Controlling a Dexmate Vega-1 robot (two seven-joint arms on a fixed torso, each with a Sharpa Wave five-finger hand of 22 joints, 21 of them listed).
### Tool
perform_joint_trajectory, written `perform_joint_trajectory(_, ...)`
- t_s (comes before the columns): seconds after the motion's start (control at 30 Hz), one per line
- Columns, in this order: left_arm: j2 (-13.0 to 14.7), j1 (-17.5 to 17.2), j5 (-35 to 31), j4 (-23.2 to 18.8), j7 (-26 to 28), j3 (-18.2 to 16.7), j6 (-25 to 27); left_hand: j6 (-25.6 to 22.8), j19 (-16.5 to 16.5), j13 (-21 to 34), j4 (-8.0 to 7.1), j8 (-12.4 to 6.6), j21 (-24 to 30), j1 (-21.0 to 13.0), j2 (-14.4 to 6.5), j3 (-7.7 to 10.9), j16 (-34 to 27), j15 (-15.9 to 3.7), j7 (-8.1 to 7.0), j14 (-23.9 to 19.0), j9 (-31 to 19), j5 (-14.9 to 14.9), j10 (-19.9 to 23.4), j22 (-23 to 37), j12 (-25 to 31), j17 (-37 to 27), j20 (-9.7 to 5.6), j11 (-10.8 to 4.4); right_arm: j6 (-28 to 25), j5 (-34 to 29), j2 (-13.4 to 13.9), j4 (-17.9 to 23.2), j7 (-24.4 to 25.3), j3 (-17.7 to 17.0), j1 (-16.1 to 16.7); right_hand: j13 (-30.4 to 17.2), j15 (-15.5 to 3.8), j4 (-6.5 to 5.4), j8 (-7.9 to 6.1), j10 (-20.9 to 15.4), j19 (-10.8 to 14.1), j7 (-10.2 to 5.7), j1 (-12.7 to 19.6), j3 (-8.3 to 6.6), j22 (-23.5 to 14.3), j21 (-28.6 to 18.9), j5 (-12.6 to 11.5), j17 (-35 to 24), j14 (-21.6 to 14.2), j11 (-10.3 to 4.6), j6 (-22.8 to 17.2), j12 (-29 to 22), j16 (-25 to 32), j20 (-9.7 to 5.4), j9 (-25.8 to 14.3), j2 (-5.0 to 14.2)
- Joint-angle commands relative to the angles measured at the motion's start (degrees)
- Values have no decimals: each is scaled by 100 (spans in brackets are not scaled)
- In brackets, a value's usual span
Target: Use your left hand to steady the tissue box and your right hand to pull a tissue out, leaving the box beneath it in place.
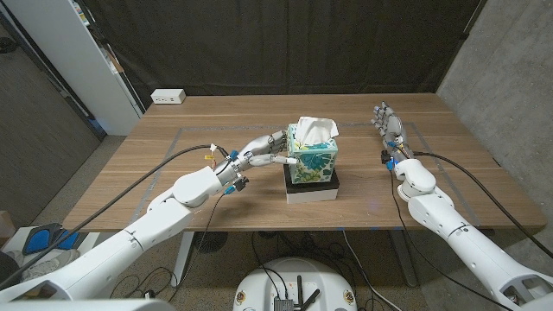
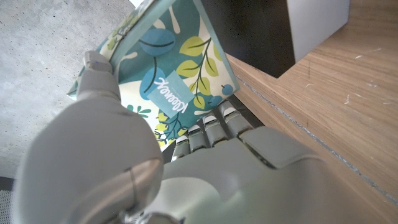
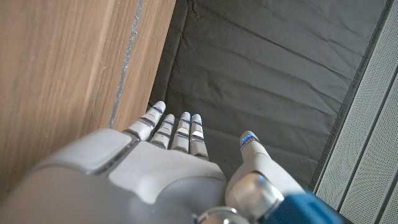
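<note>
A teal floral tissue box [image 1: 313, 161] stands on a flat black-and-white box [image 1: 311, 187] at the table's middle. A white tissue [image 1: 314, 130] sticks up from its top. My left hand [image 1: 262, 149] reaches in from the left and holds the tissue box's left side, thumb on one face and fingers on the other. In the left wrist view the thumb [image 2: 99, 74] presses against the tissue box [image 2: 174, 62] while the fingers [image 2: 214, 124] touch its lower edge. My right hand [image 1: 389, 123] stands open well to the right of the box, fingers straight and apart [image 3: 177, 134], holding nothing.
A white power strip [image 1: 168, 97] lies at the table's far left corner. Thin blue tape lines [image 1: 186, 130] mark a rectangle on the wooden table [image 1: 415, 199]. A black curtain hangs behind the table; a concrete wall stands to the right.
</note>
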State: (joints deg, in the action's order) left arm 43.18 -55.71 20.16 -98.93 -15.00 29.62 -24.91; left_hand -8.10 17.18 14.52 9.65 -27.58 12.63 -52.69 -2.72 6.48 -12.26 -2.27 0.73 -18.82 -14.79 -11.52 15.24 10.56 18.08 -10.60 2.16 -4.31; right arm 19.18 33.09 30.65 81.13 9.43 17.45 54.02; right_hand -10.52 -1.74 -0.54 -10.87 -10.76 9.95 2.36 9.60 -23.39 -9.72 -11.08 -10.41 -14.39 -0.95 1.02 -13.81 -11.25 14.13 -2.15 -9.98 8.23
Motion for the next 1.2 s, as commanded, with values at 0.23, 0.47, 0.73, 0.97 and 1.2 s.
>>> perform_joint_trajectory(0.23, 318, 6, 452, -436, -280, -222, 240, -5, -14, 40, -88, -63, -1, -381, -452, 166, 25, -258, 1, 28, -42, -16, 26, 28, -31, -9, -67, 5, -21, -5, 59, 156, 70, -50, 129, -22, -89, 23, 0, -49, 4, 21, 12, -20, -11, -1, -8, 5, -25, 3, -46, 11, -28, -16, -31, 88)
perform_joint_trajectory(0.47, 456, -38, 586, -601, -308, -330, 372, -9, -17, 56, -103, -78, -2, -347, -462, 178, 35, -250, 6, 36, -54, -12, 23, 29, -39, -11, -80, 17, -51, -12, 92, 234, 97, -65, 177, -22, -87, 26, 0, -52, 6, 27, 12, -20, -11, -2, -8, 6, -22, 8, -47, 10, -31, -16, -31, 89)
perform_joint_trajectory(0.73, 571, -111, 544, -786, -208, -431, 472, -7, -25, 73, -108, -92, -4, -321, -466, 195, 45, -244, 12, 42, -68, -9, 35, 31, -42, -9, -74, 16, -69, -15, 108, 289, 107, -74, 209, -22, -88, 26, 0, -43, 5, 28, 8, -19, -11, -2, -7, 5, -16, 6, -47, 14, -34, -14, -31, 90)
perform_joint_trajectory(0.97, 519, -61, 610, -664, -327, -383, 446, 3, -28, 87, -107, -99, -5, -306, -465, 208, 63, -234, 13, 72, -78, -7, 36, 31, -48, -7, -71, 24, -152, -9, 125, 388, 170, -84, 252, -22, -93, 28, 0, -44, 6, 28, 8, -19, -11, -3, -7, 5, -15, 9, -47, 14, -35, -19, -31, 91)
perform_joint_trajectory(1.2, 529, -58, 590, -668, -310, -387, 487, 17, -33, 102, -106, -106, -6, -289, -464, 224, 75, -232, 14, 87, -89, -5, 30, 32, -57, -5, -77, 24, -180, 46, 140, 530, 236, -133, 392, -22, -92, 39, 4, -37, 8, 22, 18, -25, -11, -3, -7, 9, -11, 2, -39, 16, -39, -23, -31, 95)
